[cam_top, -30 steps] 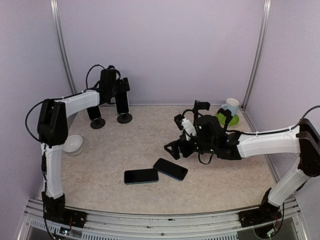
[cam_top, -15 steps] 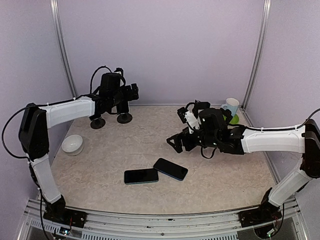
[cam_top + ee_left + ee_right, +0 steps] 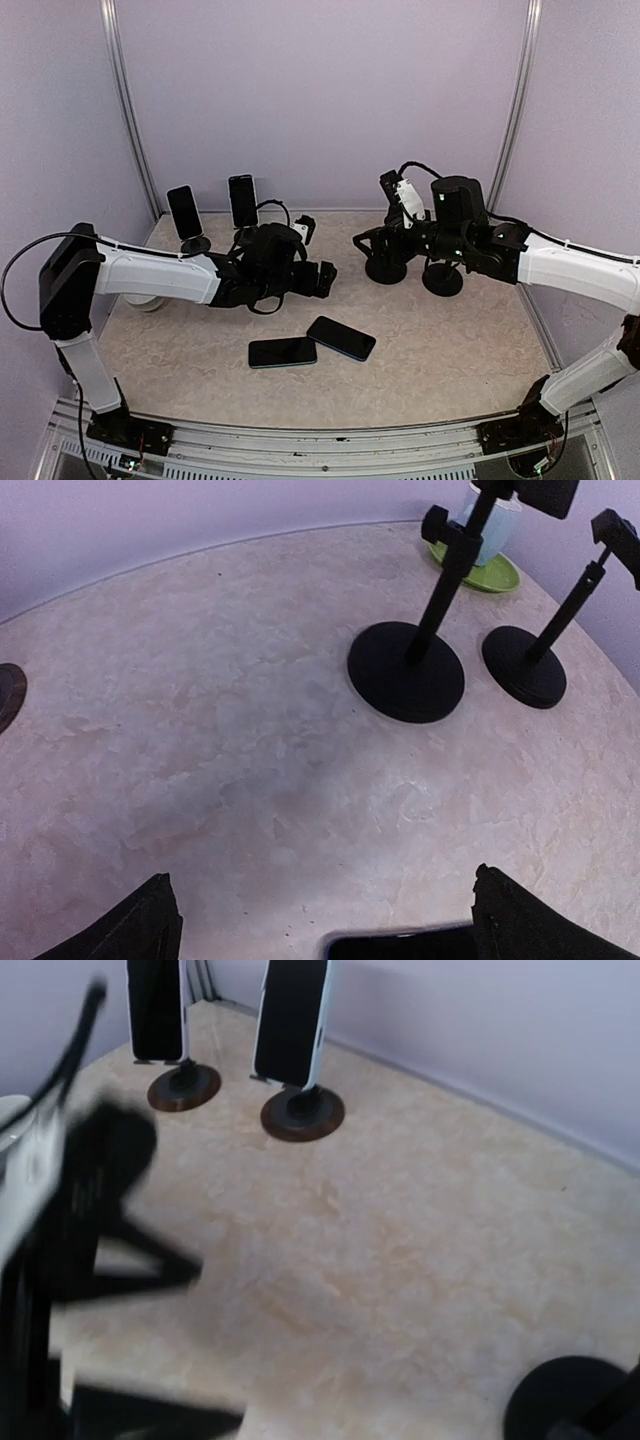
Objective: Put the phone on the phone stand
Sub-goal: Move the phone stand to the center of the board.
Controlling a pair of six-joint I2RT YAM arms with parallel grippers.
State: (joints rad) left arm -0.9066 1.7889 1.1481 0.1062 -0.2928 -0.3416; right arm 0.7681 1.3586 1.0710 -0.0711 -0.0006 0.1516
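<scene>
Two dark phones lie flat at the table's middle front, one (image 3: 282, 352) on the left and one (image 3: 341, 338) beside it. Two empty black phone stands (image 3: 386, 270) (image 3: 442, 279) stand at the right. They also show in the left wrist view as the nearer stand (image 3: 406, 670) and the farther stand (image 3: 525, 666). My left gripper (image 3: 318, 279) (image 3: 320, 880) hangs open well above the table behind the phones, with a phone's edge (image 3: 400, 946) low between its fingers. My right gripper (image 3: 368, 243) is open and empty, hovering by the empty stands.
At the back left, two more stands hold phones (image 3: 185, 211) (image 3: 242, 200), seen in the right wrist view too (image 3: 157, 1005) (image 3: 292, 1020). A green saucer with a blue cup (image 3: 480, 568) sits at the back right corner. Walls close the table's back and sides.
My left arm has swung from the back-left stands to the table's middle, behind the flat phones. My right arm has risen and drawn back towards the empty stands. Both grippers stayed open.
</scene>
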